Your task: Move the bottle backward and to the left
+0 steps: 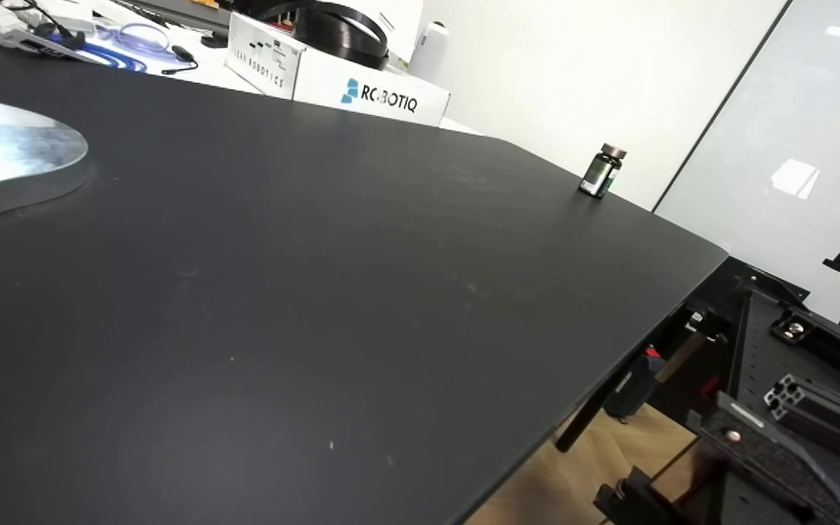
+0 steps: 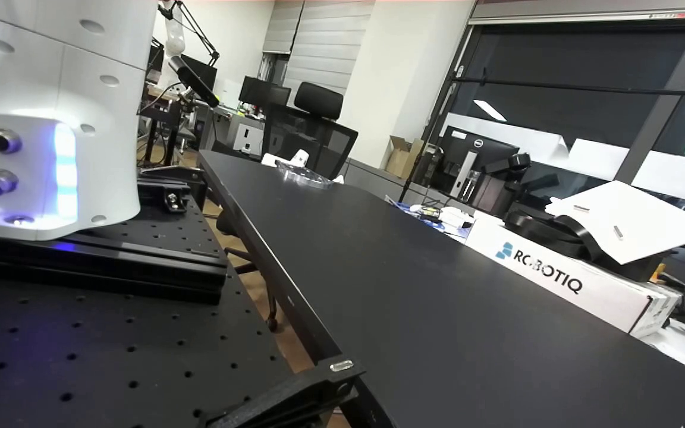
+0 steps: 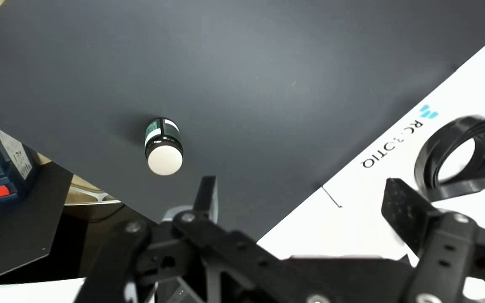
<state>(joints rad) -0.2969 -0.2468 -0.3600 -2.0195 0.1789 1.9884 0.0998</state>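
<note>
Bottle (image 1: 601, 173) stands upright on the surface (image 1: 332, 292), near its edge — tool (image 3: 300, 188) released, spread wide, apart from it.

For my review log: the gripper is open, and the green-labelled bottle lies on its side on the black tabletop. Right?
Not quite: an exterior view shows the green-labelled bottle standing upright on the black tabletop. The gripper is open, as you say.

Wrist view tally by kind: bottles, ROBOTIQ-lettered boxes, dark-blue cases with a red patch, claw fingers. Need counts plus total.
Bottle: 1
ROBOTIQ-lettered box: 1
Dark-blue case with a red patch: 1
Claw fingers: 2
Total: 5
</note>
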